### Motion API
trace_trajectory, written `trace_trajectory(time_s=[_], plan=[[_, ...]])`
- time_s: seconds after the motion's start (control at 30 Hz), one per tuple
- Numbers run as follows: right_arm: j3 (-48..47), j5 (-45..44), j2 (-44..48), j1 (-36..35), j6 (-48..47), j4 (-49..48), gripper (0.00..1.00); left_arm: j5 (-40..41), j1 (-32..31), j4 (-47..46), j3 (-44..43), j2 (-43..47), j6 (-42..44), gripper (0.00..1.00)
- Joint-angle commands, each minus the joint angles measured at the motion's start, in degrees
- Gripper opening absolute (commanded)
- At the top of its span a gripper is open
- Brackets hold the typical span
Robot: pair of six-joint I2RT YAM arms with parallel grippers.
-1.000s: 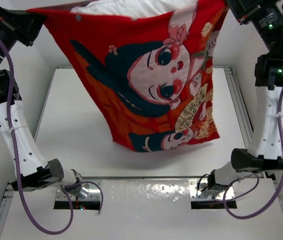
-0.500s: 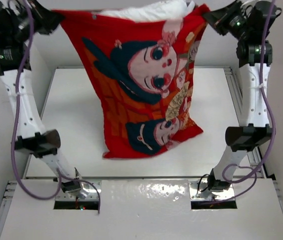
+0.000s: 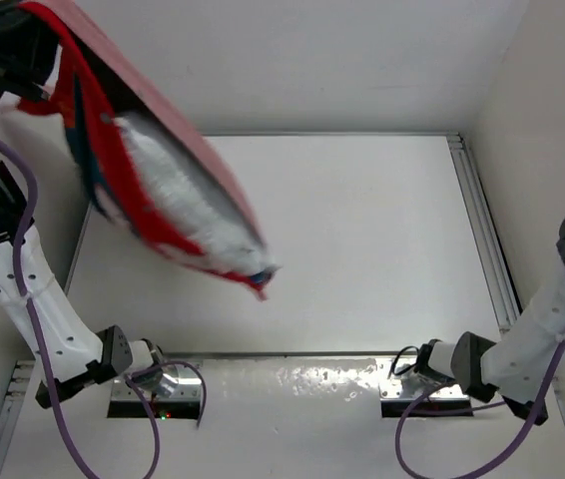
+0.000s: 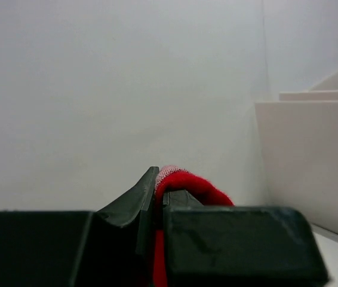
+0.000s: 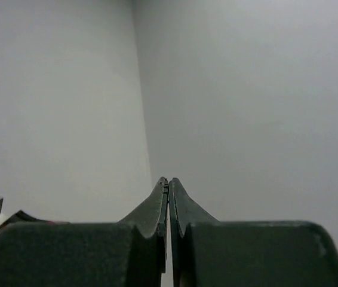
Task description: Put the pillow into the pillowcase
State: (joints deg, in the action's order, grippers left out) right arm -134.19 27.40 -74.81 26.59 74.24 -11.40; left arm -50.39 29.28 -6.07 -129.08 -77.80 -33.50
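Hanging from the left claw, which is clenched on a fold of its edge, the red-orange printed fabric pillowcase droops below and to the right of that claw, above the white counter; the large plain white puffy pillow sits inside it, white showing through what looks like the open mouth; the right claw is clenched on nothing, well apart from the cloth; insertion seems nearly complete; next, the right claw should take the free edge, or the bundle should be lowered onto the counter.
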Motion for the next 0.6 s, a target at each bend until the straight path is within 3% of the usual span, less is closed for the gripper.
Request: trace_trajectory(time_s=[0.0,0.07,0.17,0.23,0.3,0.43,0.57], plan=[[9.54,5.64,-7.21,0.22,5.3,1.83,0.0,1.97,-2.28,-3.83,6.53,0.25,1.08,0.0],[19.9,8.45,-3.18,0.22,11.15,-6.85,0.04,3.28,-4.39,-8.0,12.07,2.47,0.8,0.0],[28.35,13.63,-0.87,0.22,11.02,-7.5,0.2,2.93,-6.07,-3.88,9.21,1.52,1.67,0.0],[31.34,17.23,-0.17,0.13,10.75,-6.1,0.39,4.24,-6.77,-1.59,7.44,-0.24,2.73,0.0],[31.01,19.35,-1.21,-0.05,10.93,-5.05,0.54,5.56,-7.39,-1.14,4.98,-1.73,3.35,0.0],[21.73,21.11,-5.16,-0.84,8.29,4.34,0.71,9.07,-9.85,-2.55,2.78,-4.28,2.56,0.0],[12.13,20.6,-12.45,-2.85,4.54,13.21,0.78,11.27,-13.89,2.28,-0.56,-7.88,3.43,0.0]])
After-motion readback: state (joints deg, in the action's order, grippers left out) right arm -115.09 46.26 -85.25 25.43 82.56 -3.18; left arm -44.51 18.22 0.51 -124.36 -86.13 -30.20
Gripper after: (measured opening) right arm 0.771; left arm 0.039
